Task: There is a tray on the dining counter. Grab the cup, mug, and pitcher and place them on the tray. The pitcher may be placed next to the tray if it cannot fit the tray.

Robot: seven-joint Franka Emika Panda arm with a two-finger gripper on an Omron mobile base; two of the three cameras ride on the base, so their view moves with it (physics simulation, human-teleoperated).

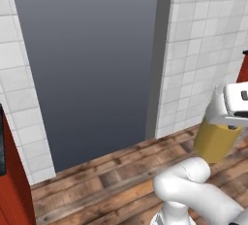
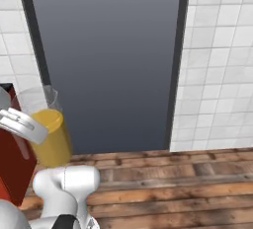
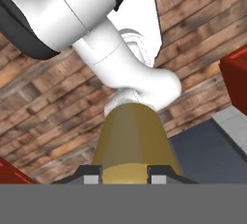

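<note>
While the pitcher (image 1: pixel 215 144) is seen in the left base view, it is held up in the air, well above the wooden floor (image 1: pixel 97 185). Its orange-yellow lower part is seen just under the white hand, and the hand is wrapped around its upper part. The fingers (image 1: pixel 227 127) are mostly hidden there by the hand. A big grey panel (image 1: pixel 87 64) is seen far to the left of the pitcher, set into a white tiled wall (image 1: pixel 203 49). A red cabinet (image 1: pixel 14 180) is seen at the far left edge.

From the right base view, the pitcher (image 2: pixel 47 134) is seen upright, with clear glass at the top and orange-yellow below. The white hand is pressed against its left side. A red cabinet (image 2: pixel 12 159) is seen just behind and left of the pitcher, and the grey panel (image 2: pixel 108 60) is seen to its right, with the wooden floor (image 2: pixel 173 183) below.

Through the hand view, the pitcher (image 3: pixel 130 141) is seen between the two dark fingers (image 3: pixel 124 174), one on each side, touching it. The fingers are closed on the pitcher. The wooden floor (image 3: pixel 48 107) is seen far beyond it.
</note>
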